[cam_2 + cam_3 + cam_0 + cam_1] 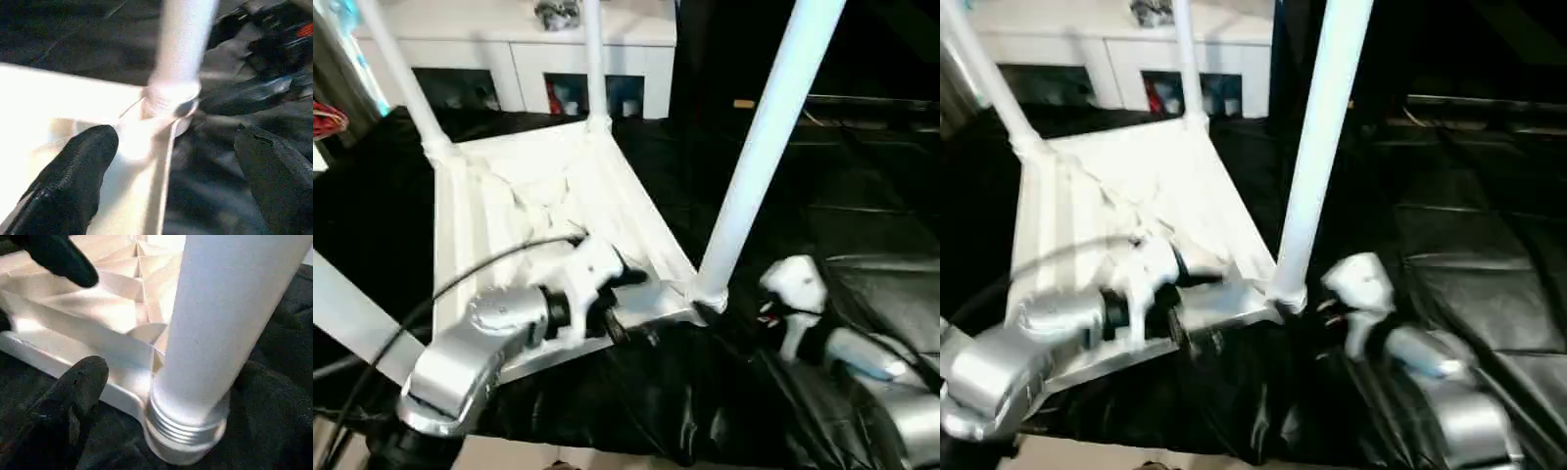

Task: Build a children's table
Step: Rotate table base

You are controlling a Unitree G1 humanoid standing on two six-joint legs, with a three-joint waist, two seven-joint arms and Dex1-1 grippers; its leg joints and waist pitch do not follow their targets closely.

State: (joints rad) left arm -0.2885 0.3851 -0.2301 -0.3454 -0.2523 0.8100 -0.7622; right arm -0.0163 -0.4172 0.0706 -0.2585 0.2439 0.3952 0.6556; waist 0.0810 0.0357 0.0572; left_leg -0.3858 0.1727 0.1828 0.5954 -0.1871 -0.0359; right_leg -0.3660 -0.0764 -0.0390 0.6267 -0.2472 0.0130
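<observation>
Left wrist view — leg (183, 44) socketed

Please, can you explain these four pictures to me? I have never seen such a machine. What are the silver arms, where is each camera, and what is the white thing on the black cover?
This is a humanoid robot with two silver arms. Two pictures come from cameras on its head, looking down. The other two come from a camera on each wrist, looking along that arm's black fingers.

The white thing is a children's table, lying upside down on a black cover, so its ribbed underside faces up. Its legs point upward. The nearest leg stands in a corner socket, and screw threads show at its base.

The left tool is open, with one finger inside the table's edge. The right tool is beside that leg. Neither holds anything.
</observation>
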